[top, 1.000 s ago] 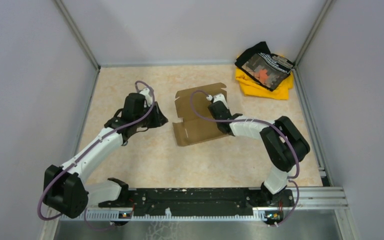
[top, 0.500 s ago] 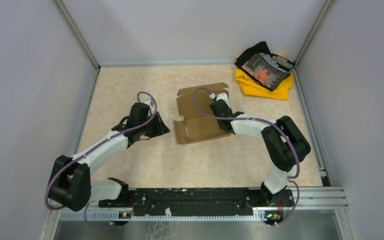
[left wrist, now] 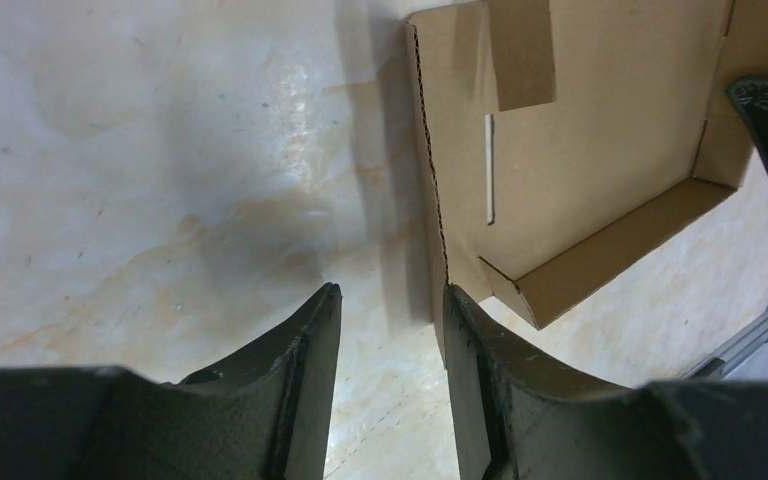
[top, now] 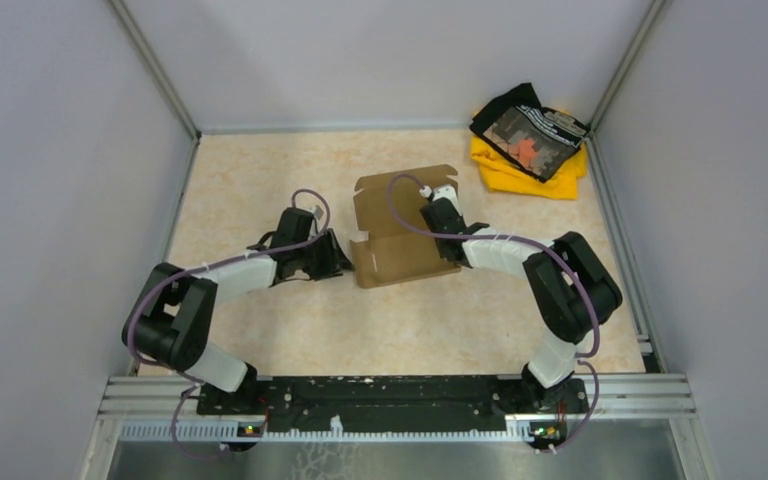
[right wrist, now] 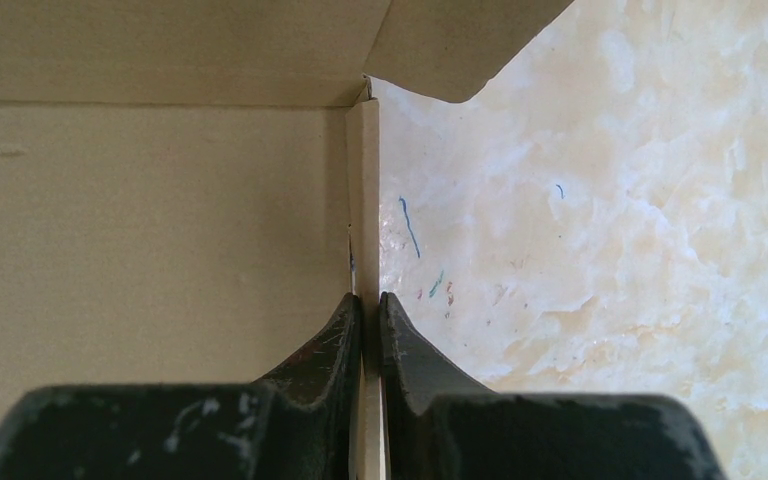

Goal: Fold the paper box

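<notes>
The paper box (top: 400, 258) lies open side up about midway between the left and right edges of the bench (top: 260, 170), somewhat toward the far edge. Its long axis runs from the near edge toward the far edge, skewed a little. The flat lid panel points at the far edge, and the shallow tray end, with its raised front wall, faces the near edge.

The right tool (right wrist: 368, 310) is clamped on the box's thin right side wall, with only the cardboard between its pads. The left tool (left wrist: 390, 300) sits low at the box's left side, its 2 fingers apart and holding nothing. The box's left edge (a perforated line runs along it) ends right at 1 finger, not in the gap.

That offset looks like the main hazard. If the left tool closes or advances as it stands, it may shove the edge sideways instead of straddling it. The light box could then pivot around the single pinch on the right. A hard push against that pinch could also crease or tear the clamped wall, or bend the left side away from its scored line. Lifting with only 1 wall held would likely let the lid end sag.
</notes>
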`<state>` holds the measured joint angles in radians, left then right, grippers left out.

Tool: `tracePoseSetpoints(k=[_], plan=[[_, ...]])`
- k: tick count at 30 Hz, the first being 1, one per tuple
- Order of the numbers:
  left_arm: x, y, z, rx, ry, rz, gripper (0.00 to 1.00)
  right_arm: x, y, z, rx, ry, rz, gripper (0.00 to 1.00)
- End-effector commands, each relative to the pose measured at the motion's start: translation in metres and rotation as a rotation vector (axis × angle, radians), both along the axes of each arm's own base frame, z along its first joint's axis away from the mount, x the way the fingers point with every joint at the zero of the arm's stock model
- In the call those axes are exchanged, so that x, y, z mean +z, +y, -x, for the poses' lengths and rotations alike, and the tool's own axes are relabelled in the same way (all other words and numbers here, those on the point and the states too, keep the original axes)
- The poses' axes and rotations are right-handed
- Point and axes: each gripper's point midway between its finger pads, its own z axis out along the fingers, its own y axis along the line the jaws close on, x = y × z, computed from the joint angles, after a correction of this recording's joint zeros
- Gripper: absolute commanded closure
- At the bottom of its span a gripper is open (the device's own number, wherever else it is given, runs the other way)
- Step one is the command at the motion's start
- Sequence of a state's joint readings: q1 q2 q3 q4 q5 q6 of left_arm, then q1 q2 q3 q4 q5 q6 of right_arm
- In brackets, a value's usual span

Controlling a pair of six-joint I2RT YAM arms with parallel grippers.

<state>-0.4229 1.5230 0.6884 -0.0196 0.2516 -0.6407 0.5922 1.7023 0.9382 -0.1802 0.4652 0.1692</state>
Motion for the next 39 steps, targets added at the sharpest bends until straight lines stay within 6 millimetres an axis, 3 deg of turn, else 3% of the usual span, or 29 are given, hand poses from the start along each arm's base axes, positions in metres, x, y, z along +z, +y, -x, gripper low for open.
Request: tracePoseSetpoints(k=[1, 11, 14, 19, 23, 27, 32, 39], plan=[[0.014, -0.018, -0.015, -0.026, -0.055, 0.088, 0.51, 0.005, 0.002, 0.0, 0.0, 0.003, -0.036, 0.95], [0.017, -0.028, -0.02, -0.035, -0.063, 0.146, 0.52, 0.0, 0.002, 0.002, 0.001, 0.009, -0.037, 0.95], [0.026, -0.021, -0.018, -0.005, -0.106, 0.143, 0.52, -0.001, 0.001, 0.002, 0.001, 0.011, -0.035, 0.95], [0.041, -0.001, -0.016, 0.066, -0.168, 0.085, 0.41, 0.0, 0.001, 0.002, 0.001, 0.01, -0.041, 0.95], [0.049, 0.013, -0.013, 0.115, -0.206, 0.057, 0.4, 0.0, 0.001, 0.002, 0.003, 0.01, -0.045, 0.95], [0.035, 0.022, -0.008, 0.14, -0.174, 0.012, 0.47, 0.0, 0.002, 0.003, 0.004, 0.01, -0.05, 0.95], [0.013, 0.017, -0.003, 0.115, -0.099, 0.003, 0.67, -0.001, 0.003, 0.003, 0.008, 0.012, -0.057, 0.95], [-0.001, 0.009, -0.013, 0.098, -0.068, 0.003, 0.66, -0.002, 0.004, 0.003, 0.011, 0.011, -0.06, 0.95]])
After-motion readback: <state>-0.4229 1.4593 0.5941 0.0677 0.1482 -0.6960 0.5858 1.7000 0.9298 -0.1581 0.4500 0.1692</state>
